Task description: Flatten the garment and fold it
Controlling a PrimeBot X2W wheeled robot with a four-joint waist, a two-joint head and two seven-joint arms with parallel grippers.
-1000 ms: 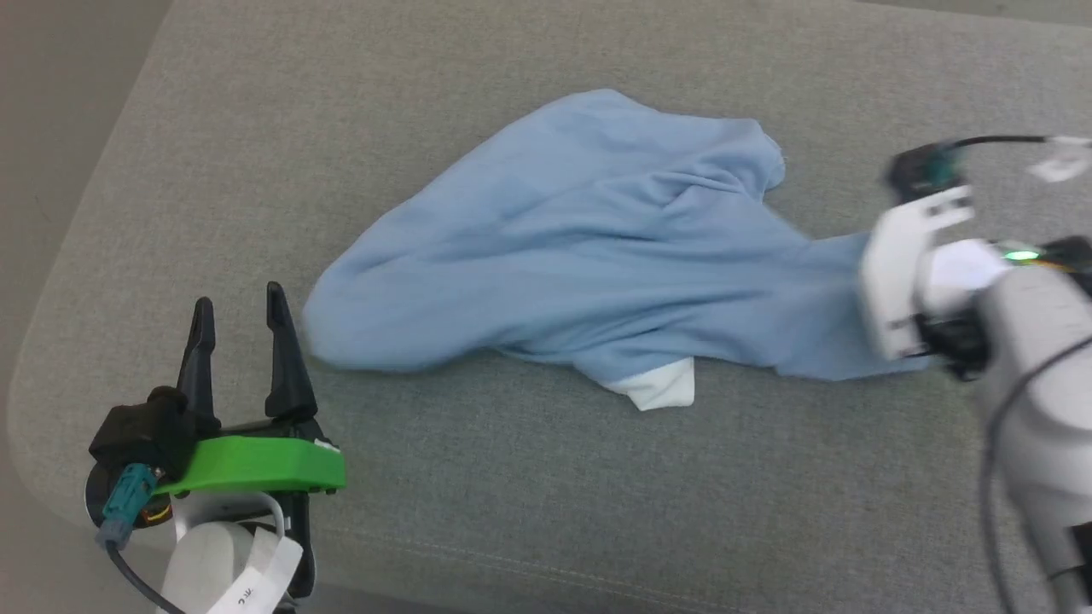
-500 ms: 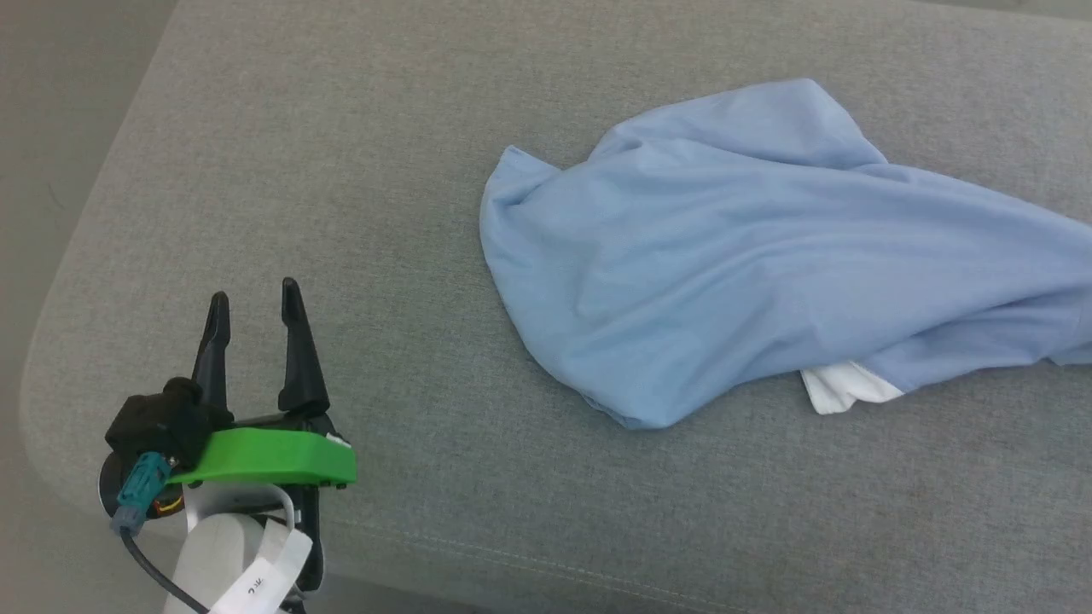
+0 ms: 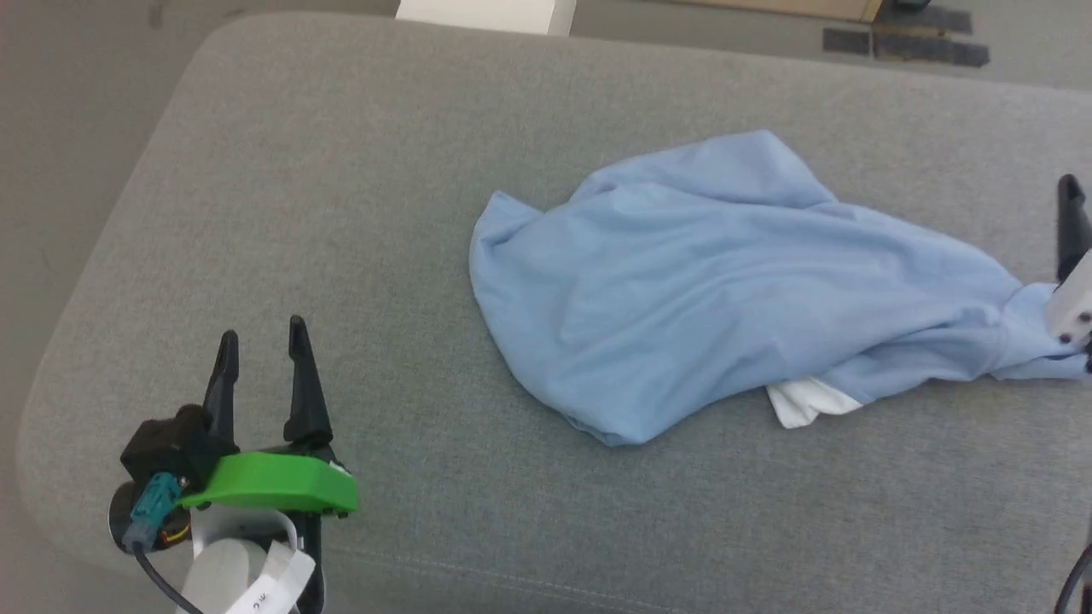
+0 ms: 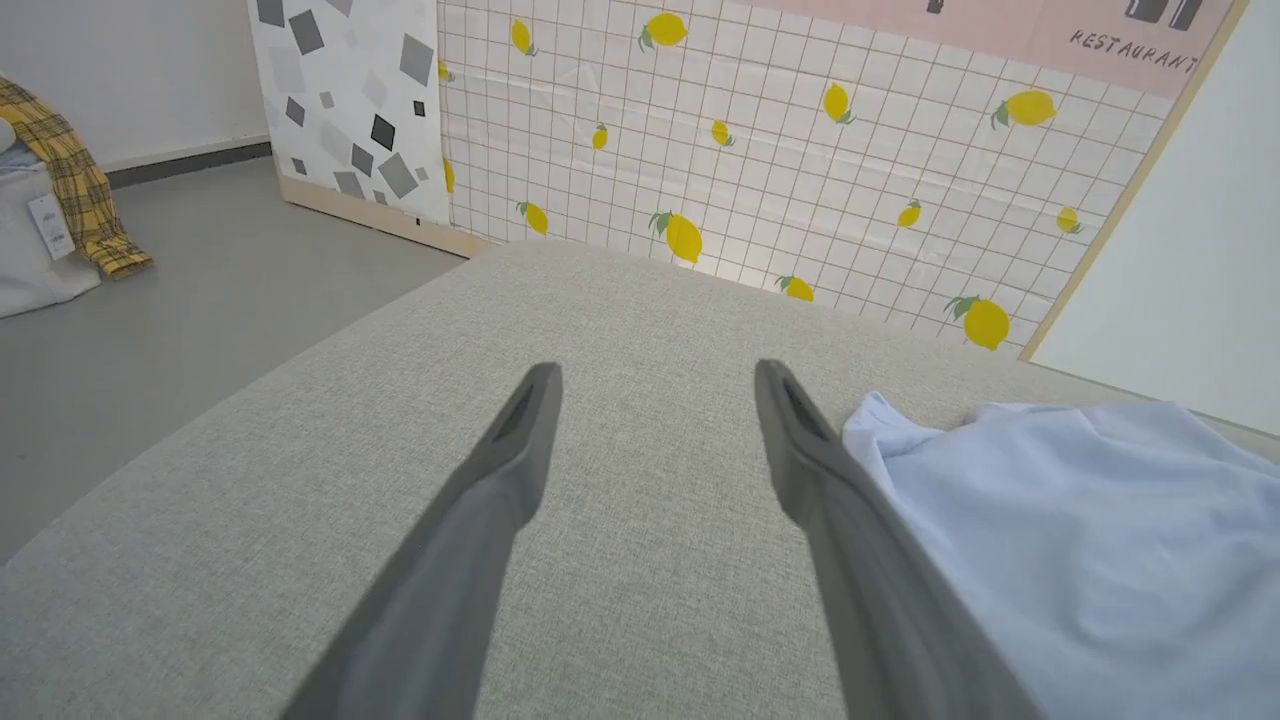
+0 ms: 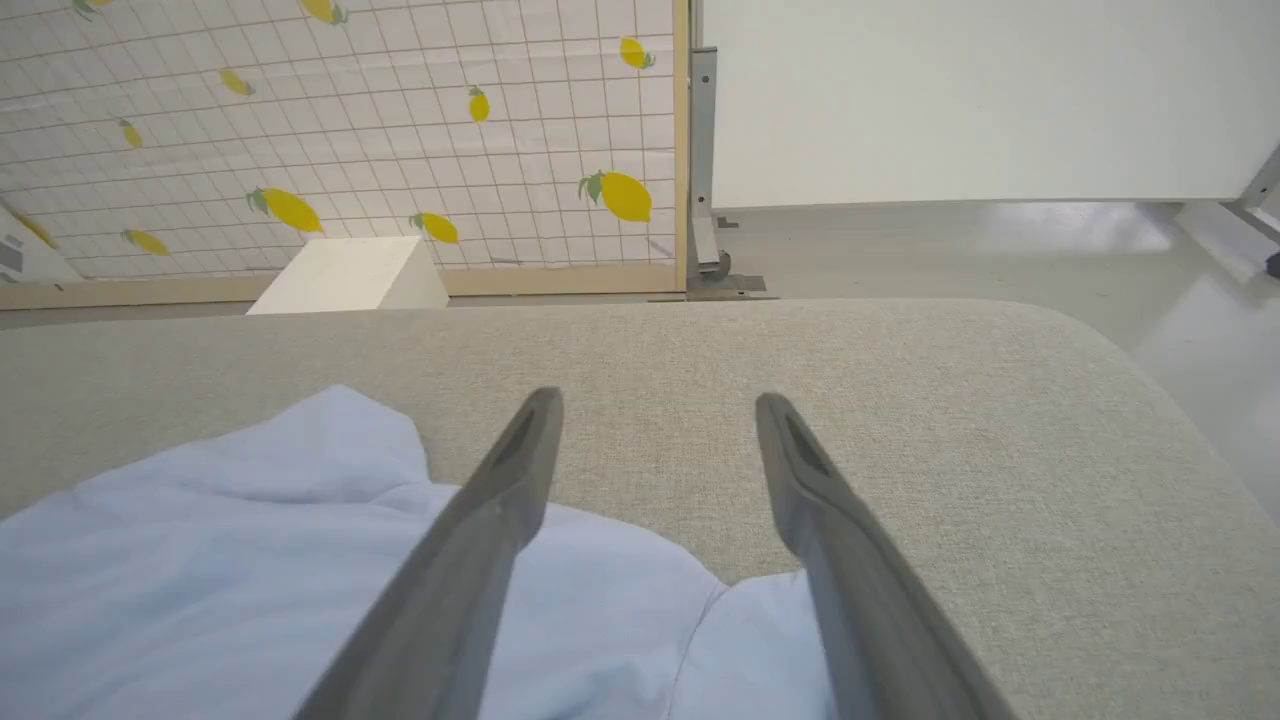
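The garment, a light-blue T-shirt, lies crumpled on the right half of the grey cushion, with a white patch sticking out at its near edge. My left gripper stands open and empty at the near left, well apart from the cloth. Its wrist view has the garment just right of the left gripper. One dark finger of my right arm rises at the right edge, by the garment's stretched right end. The right gripper is open, its fingers over that end of the garment, gripping nothing.
The cushion's rounded edge drops to grey floor on the left and far side. A white box stands beyond the far edge. A lemon-patterned panel stands behind, and a plaid cloth lies off to the left.
The garment was dragged to the right across the cushion. My right gripper has since opened and let go of its end. The head camera has tilted; the left gripper has stayed put.
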